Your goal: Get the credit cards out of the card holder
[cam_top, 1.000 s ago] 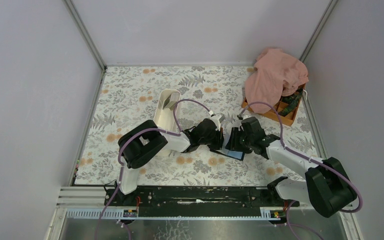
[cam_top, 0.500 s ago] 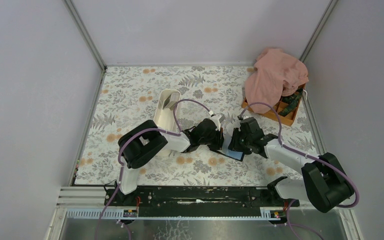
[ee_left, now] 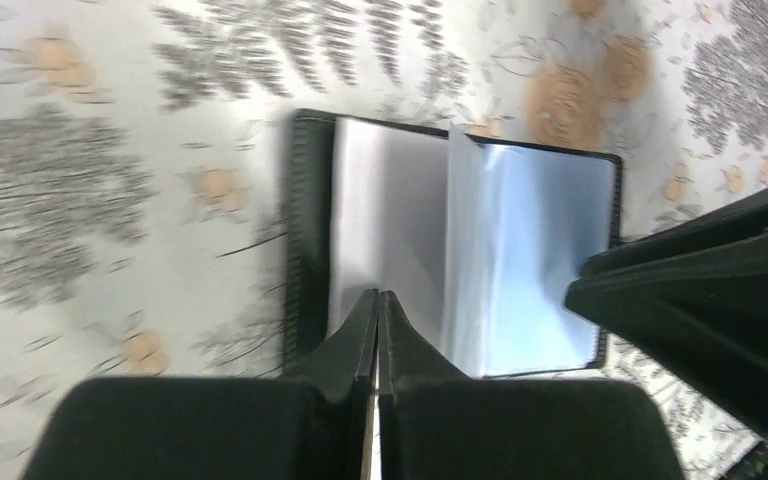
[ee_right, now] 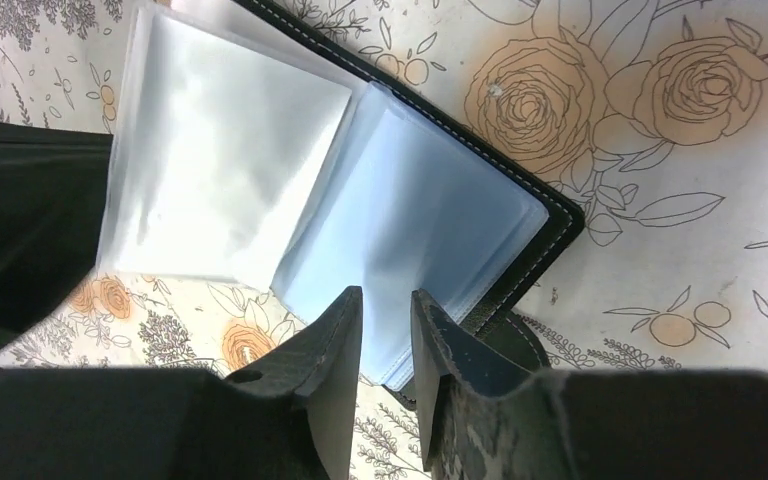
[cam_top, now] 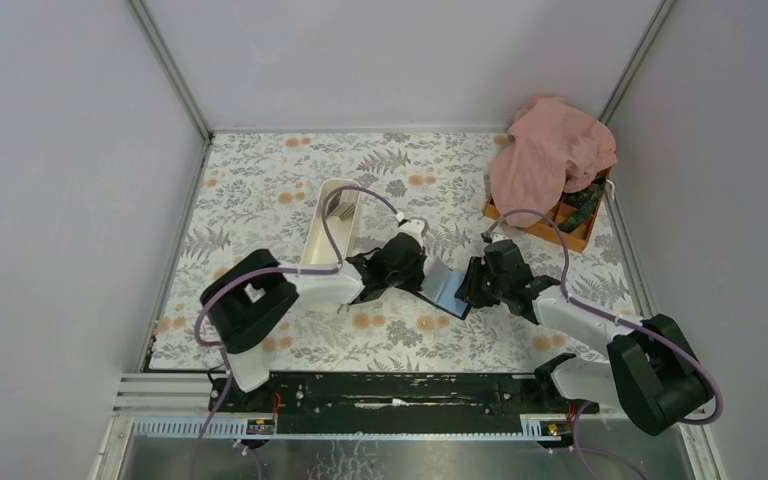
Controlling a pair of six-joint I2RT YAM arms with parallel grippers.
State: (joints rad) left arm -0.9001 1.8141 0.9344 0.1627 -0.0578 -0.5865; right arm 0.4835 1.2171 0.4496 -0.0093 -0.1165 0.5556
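Observation:
The card holder (cam_top: 443,287) lies open on the flowered table between my two grippers, its black cover rimming a bluish-grey inner face. In the left wrist view the card holder (ee_left: 540,260) shows a white leaf on the left and blue sleeves on the right. My left gripper (ee_left: 377,295) is shut over the white leaf, with a thin pale sliver between its pads. My right gripper (ee_right: 387,295) stands over the near edge of the card holder (ee_right: 430,210), its fingers a narrow gap apart with nothing clamped. I see no loose credit card.
A long white tray (cam_top: 330,225) stands just behind the left arm. An orange compartment box (cam_top: 560,222) sits at the back right, partly under a pink cloth (cam_top: 550,155). Grey walls close in the table on three sides.
My left arm has swung to the left. The card holder has spread open, with more of its bluish inner face showing. My right gripper has stayed at its right edge.

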